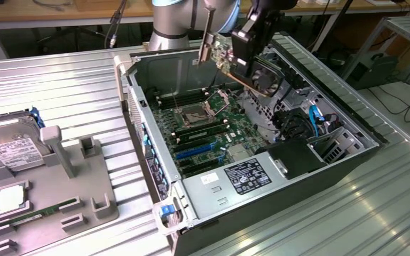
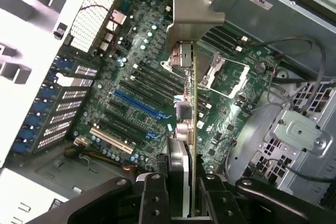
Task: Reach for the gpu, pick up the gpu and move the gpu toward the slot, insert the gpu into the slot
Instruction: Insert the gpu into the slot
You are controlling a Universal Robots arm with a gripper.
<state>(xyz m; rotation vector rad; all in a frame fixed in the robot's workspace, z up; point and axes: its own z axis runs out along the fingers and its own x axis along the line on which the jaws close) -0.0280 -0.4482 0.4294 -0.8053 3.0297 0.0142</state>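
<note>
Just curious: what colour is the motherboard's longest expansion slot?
The slot is blue, clearest in the wrist view.

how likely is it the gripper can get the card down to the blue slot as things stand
Probably yes: the gripper holds the card above the open case, and the blue slot looks bare, with nothing seen in between.

Your gpu (image 2: 194,98): thin board, green edge, smooth. End bracket (image 2: 195,9): bare silver metal, soft sheen.
Gripper (image 2: 185,188): black, matt (metal or hard plastic, can't tell).
Slot (image 2: 137,103): blue plastic, slightly glossy.
Motherboard (image 2: 231,108): green, lacquered, faint shine.
Case (image 1: 205,205): grey sheet metal, dull finish.
You see table (image 1: 62,80): ribbed bright metal, reflective.
Holder (image 1: 62,181): grey plastic, smooth, matt.
Hard drive (image 1: 13,144): silver metal top, white paper-like label.
</note>
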